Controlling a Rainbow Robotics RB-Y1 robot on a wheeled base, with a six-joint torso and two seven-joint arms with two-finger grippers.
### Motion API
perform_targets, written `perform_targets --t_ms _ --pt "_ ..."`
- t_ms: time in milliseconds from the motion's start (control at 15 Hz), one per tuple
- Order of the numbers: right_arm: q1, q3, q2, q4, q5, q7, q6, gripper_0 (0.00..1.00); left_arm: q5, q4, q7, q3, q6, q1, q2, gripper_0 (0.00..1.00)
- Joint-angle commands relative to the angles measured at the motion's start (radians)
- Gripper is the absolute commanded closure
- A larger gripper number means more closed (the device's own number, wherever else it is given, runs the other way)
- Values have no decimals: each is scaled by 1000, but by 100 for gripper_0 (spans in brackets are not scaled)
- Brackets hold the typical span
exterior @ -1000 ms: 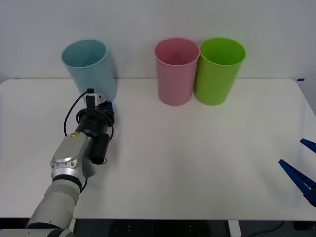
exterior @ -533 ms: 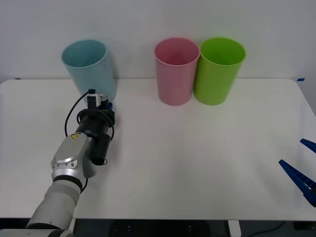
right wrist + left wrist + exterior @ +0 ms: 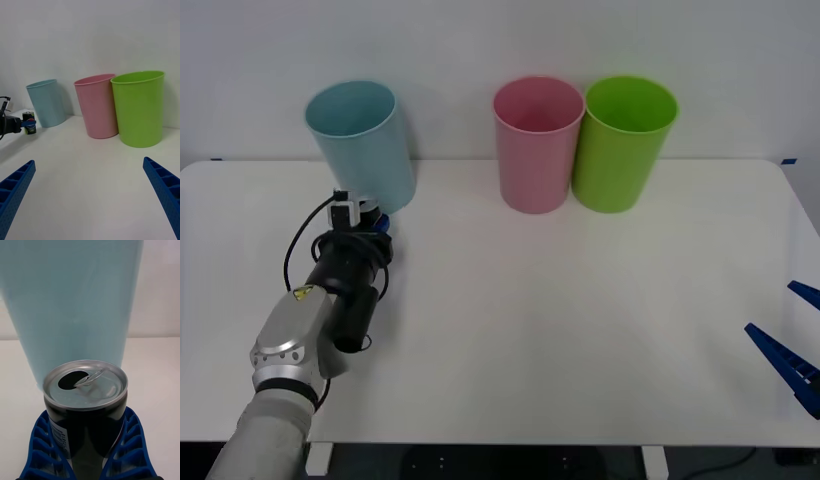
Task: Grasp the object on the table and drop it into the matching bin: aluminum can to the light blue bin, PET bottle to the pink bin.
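Thin aluminum can (image 3: 85, 405), opened and probably light and easily dented, clamped midway up its walls by left gripper (image 3: 88, 461); right gripper (image 3: 90, 198) spread, idle.

Right gripper (image 3: 90, 195): two blue ribbed fingers (image 3: 15, 187) spread wide apart over the white table (image 3: 82, 176), nothing between them.

Three bins upright along the wall. Lime green bin (image 3: 139, 108) nearest, at about 1 o'clock from the gripper. Pink bin (image 3: 96, 105) just beside it, overlapping in this view; contact unclear. Light blue bin (image 3: 45, 102) set apart, at about 11 o'clock.

Left gripper (image 3: 28, 123) at 10 o'clock, blue finger across the upright aluminum can (image 3: 29, 122), just before the light blue bin.
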Motion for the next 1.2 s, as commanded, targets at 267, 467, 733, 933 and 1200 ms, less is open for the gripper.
perform_targets --t_ms 267,467,733,933,1200 --pt "0 0 0 0 0 0 0 0 226 -107 -3 -131 -3 86 126 100" --pt "0 0 0 0 0 0 0 0 341 -172 -6 -175 -30 125 195 100" --pt "0 0 0 0 0 0 0 0 462 -234 -7 -178 -136 181 295 100" --pt "0 0 0 0 0 0 0 0 549 -274 -15 -178 -204 213 361 100" --pt "0 0 0 0 0 0 0 0 611 -307 -14 -157 -313 228 418 100"
